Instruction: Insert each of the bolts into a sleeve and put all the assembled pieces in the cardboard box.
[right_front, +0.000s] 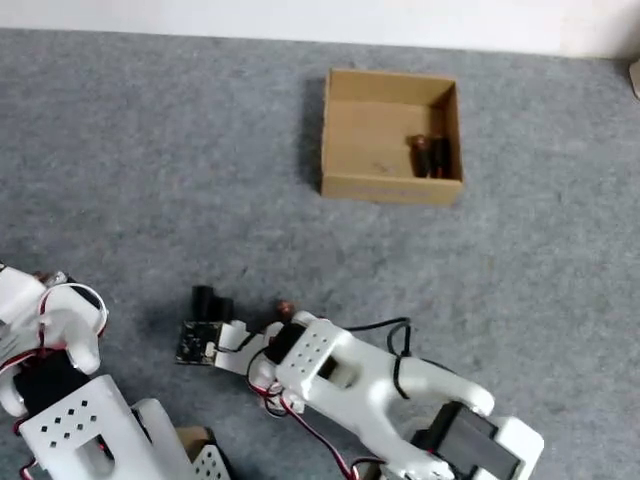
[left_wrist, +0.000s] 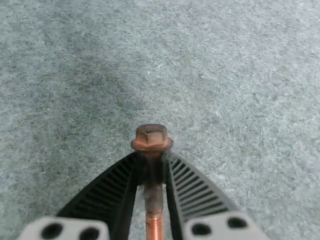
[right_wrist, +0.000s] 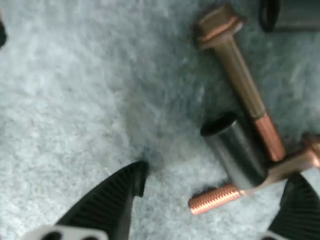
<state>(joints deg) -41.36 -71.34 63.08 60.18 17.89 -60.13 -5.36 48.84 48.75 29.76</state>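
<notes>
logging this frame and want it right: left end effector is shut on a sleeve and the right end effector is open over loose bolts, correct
Not quite. The left end effector is shut on a bolt, not a sleeve; the left wrist view shows its hex head poking out past the fingertips. The rest stands: the right end effector is open over loose bolts.

We see bare mat (right_front: 150, 150) leading to the far cardboard box (right_front: 390, 188), while loose bolts (right_wrist: 234, 60) and a sleeve (right_wrist: 235, 150) clutter the near middle.

Tail of the held bolt (left_wrist: 151, 142) off-frame; another bolt (right_wrist: 212, 199) partly under a sleeve (right_wrist: 235, 150).
</notes>
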